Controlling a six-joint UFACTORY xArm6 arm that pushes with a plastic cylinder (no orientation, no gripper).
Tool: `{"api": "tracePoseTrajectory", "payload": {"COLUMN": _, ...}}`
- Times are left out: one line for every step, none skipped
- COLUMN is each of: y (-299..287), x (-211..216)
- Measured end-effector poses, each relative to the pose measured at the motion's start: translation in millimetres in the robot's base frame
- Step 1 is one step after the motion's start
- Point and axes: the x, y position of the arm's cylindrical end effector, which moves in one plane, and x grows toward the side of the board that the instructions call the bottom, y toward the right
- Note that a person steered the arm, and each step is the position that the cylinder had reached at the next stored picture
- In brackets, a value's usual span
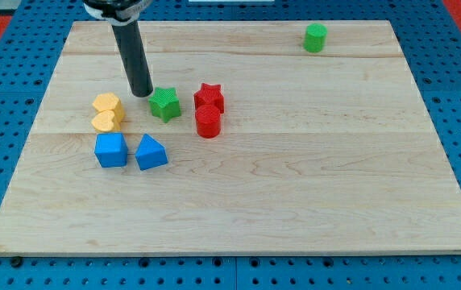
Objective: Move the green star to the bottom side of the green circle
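The green star (165,104) lies on the wooden board left of centre. The green circle (315,38), a short cylinder, stands near the view's top right of the board, far from the star. My tip (142,93) is at the end of the dark rod that comes down from the view's top, and sits just left of and slightly above the green star, close to touching it.
A red star (209,97) and a red cylinder (208,122) sit just right of the green star. Two yellow blocks (107,112) lie to its left. A blue cube (111,150) and a blue triangular block (151,152) lie below. The board's edge (230,254) borders blue pegboard.
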Motion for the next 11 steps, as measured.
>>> {"api": "tracePoseTrajectory", "payload": {"y": 2, "x": 29}}
{"api": "tracePoseTrajectory", "payload": {"y": 9, "x": 69}}
{"api": "tracePoseTrajectory", "payload": {"y": 32, "x": 64}}
{"api": "tracePoseTrajectory", "payload": {"y": 38, "x": 31}}
{"api": "tracePoseTrajectory", "payload": {"y": 27, "x": 1}}
{"api": "tracePoseTrajectory", "payload": {"y": 6, "x": -10}}
{"api": "tracePoseTrajectory", "payload": {"y": 9, "x": -22}}
{"api": "tracePoseTrajectory", "payload": {"y": 10, "x": -26}}
{"api": "tracePoseTrajectory", "payload": {"y": -10, "x": -30}}
{"api": "tracePoseTrajectory", "payload": {"y": 20, "x": -46}}
{"api": "tracePoseTrajectory", "payload": {"y": 63, "x": -47}}
